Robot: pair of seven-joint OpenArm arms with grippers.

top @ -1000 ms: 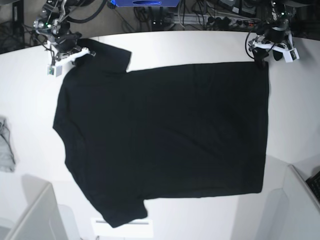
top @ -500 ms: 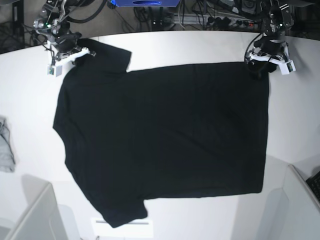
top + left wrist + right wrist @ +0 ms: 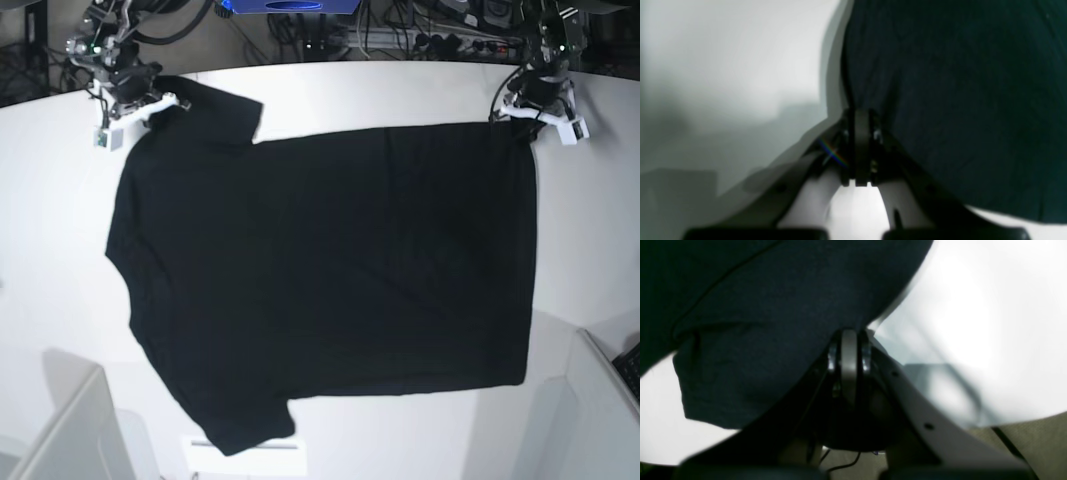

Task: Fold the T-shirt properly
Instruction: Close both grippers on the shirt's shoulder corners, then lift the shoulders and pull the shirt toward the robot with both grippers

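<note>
Base view: T-shirt (image 3: pixel 330 270) spread flat and plain side up across white table (image 3: pixel 400 95), sleeves toward that view's left, hem toward its right. Left gripper (image 3: pixel 530 122), wide apart a second ago above the far hem corner, now dropped onto that corner and clenched on the cloth. Right gripper (image 3: pixel 135 112) unchanged, pinched on the fabric by the far sleeve and shoulder. Small grey cloth seen earlier at the table's left edge no longer visible. Both far corners now held, so probably ready to lift and carry the far edge toward the near one for the first fold. Left wrist view: left gripper (image 3: pixel 858 116) with jaws pressed together over the T-shirt (image 3: pixel 957 100) edge, dark cloth to one side, bare table (image 3: pixel 723 66) to the other. Right wrist view: right gripper (image 3: pixel 848 340) likewise closed on a bunched edge of the T-shirt (image 3: pixel 773 306), table (image 3: pixel 973 323) beyond, floor (image 3: pixel 1033 430) just showing past the rim. Room in base view: smooth uncluttered tabletop, cables and power strips (image 3: pixel 440 40) behind the far edge, pale bins (image 3: pixel 70 430) at both near corners.
</note>
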